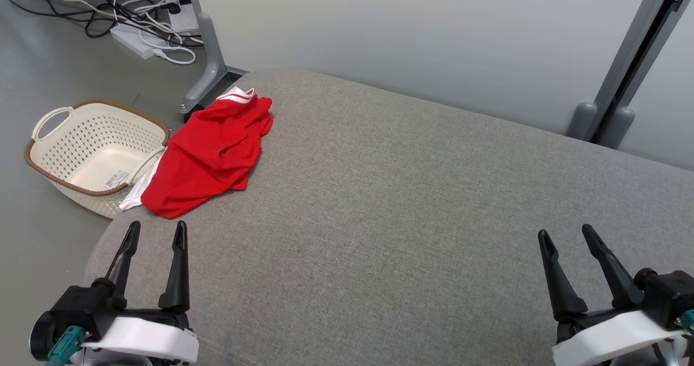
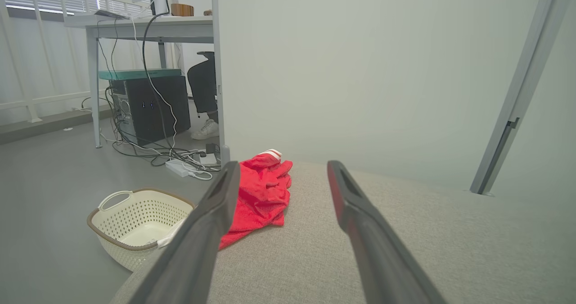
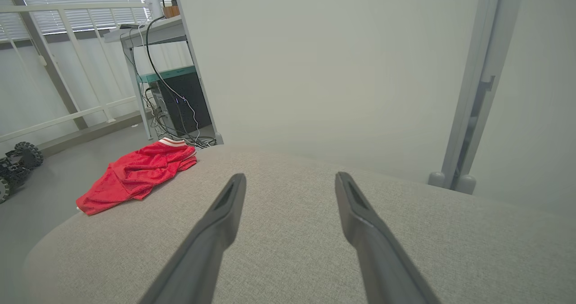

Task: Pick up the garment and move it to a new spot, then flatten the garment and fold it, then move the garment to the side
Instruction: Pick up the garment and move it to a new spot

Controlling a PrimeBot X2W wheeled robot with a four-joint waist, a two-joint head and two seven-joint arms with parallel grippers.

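Crumpled red fabric garment (image 1: 209,154) lies at left edge of grey upholstered surface (image 1: 406,219), by cream perforated plastic basket (image 1: 40,173). Left gripper (image 1: 157,225) & right gripper (image 1: 565,230) spread wide, empty, well apart from it. Nothing done yet; whole task left.

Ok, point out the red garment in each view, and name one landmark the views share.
Head view: red garment upper left, on the grey cushion's left edge, beside the white basket.
Left wrist view: left of centre, on the cushion's far-left edge.
Right wrist view: left side, mid-height, on the cushion's edge.
Shared landmark: the floor cables just beyond the garment.
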